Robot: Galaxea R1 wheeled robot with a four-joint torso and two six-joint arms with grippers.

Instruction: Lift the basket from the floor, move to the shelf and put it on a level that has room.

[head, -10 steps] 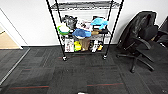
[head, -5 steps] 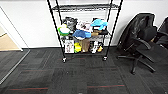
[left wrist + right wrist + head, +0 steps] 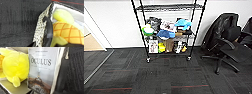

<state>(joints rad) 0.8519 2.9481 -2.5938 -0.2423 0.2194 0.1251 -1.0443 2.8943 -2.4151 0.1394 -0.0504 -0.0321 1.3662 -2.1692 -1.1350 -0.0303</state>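
The black wire shelf [image 3: 167, 30] stands against the white wall straight ahead in the head view, its small casters on the dark grey carpet floor [image 3: 166, 75]; its level [image 3: 169, 7] near the top of the view is bare wire grid, while the tiers below are crowded with a blue plush [image 3: 183, 23], a green-and-white toy [image 3: 147, 30] and boxes; a black office chair [image 3: 226, 42] sits just beside the shelf

In the left wrist view the basket [image 3: 41, 26] shows close up — woven cream wall, pale liner, a dark curved bar over its rim — with a yellow-and-orange plush [image 3: 65, 33] inside; the right wrist view shows that plush beside a box printed "OCULUS" [image 3: 41, 70] against the basket's pale liner; whether either tool is open or closed, I cannot tell
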